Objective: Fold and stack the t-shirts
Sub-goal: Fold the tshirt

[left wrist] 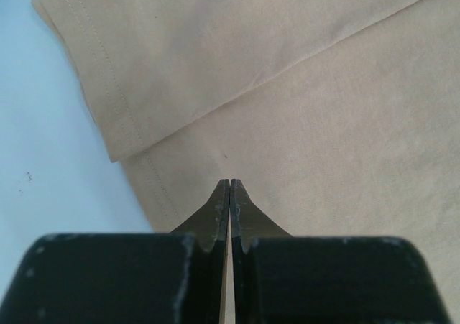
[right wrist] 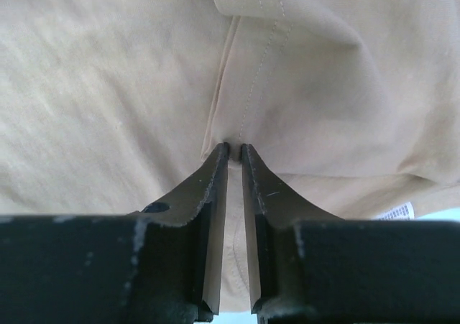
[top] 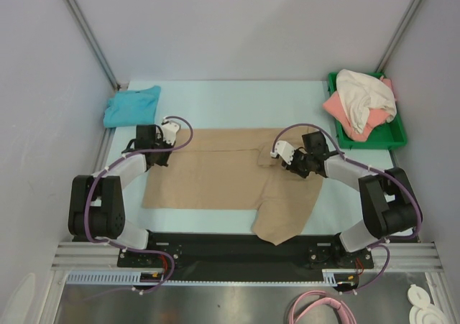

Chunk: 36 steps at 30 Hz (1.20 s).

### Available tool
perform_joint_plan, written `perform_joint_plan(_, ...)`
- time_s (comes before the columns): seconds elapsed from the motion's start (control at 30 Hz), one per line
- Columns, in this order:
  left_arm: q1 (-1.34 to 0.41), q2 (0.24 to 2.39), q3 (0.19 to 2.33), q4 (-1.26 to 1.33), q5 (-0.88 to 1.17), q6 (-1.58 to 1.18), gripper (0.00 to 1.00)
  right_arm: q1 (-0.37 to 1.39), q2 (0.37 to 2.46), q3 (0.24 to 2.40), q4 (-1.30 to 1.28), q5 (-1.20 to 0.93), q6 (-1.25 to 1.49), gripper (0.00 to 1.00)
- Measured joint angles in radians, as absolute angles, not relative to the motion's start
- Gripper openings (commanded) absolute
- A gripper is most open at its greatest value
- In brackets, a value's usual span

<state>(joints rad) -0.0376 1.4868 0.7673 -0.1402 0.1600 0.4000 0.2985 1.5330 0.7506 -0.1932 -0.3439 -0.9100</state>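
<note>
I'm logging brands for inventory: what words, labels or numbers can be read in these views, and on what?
No text can be read in any view.
A small white tag at the edge of the tan t-shirt, right wrist view: it carries print, but too small and blurred to read.

black-white arms (top: 126, 169), purple cables (top: 190, 131) (looped)
</note>
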Motion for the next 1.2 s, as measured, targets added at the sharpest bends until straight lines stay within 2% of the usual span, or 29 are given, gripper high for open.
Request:
perform_joint_plan(0.33, -0.038, 1.487, 0.767, -0.140, 0.160, 0.400, 0.01, 0.277, 1.364, 0.750, -0.254, -0.349, -0.910, 0.15)
perform_joint_plan(0.8, -0.038, 1.487, 0.767, -0.140, 0.159, 0.400, 0.01, 0.247, 1.309, 0.717, -0.345, -0.348, -0.921, 0.15)
perform_joint_plan(0.87, -0.038, 1.487, 0.767, -0.140, 0.159, 0.400, 0.01, 0.245, 1.297, 0.717, -0.350, -0.348, -0.921, 0.23)
perform_joint_plan(0.9, -0.038, 1.487, 0.769, -0.141, 0.159, 0.400, 0.01, 0.242, 1.290, 0.717, -0.350, -0.348, -0.916, 0.41)
perform_joint_plan(0.97, -0.038, 1.488, 0.778, -0.146, 0.157, 0.400, 0.04, 0.232, 1.278, 0.717, -0.343, -0.353, -0.892, 0.57)
perform_joint_plan(1.03, -0.038, 1.505, 0.816, -0.164, 0.157, 0.400, 0.04, 0.215, 1.281, 0.720, -0.316, -0.357, -0.862, 0.64)
perform_joint_plan(1.1, -0.038, 1.547, 0.887, -0.200, 0.161, 0.399, 0.04, 0.192, 1.317, 0.749, -0.309, -0.361, -0.828, 0.64)
perform_joint_plan(1.2, -0.038, 1.658, 1.026, -0.226, 0.160, 0.389, 0.07, 0.131, 1.454, 0.876, -0.301, -0.390, -0.748, 0.84)
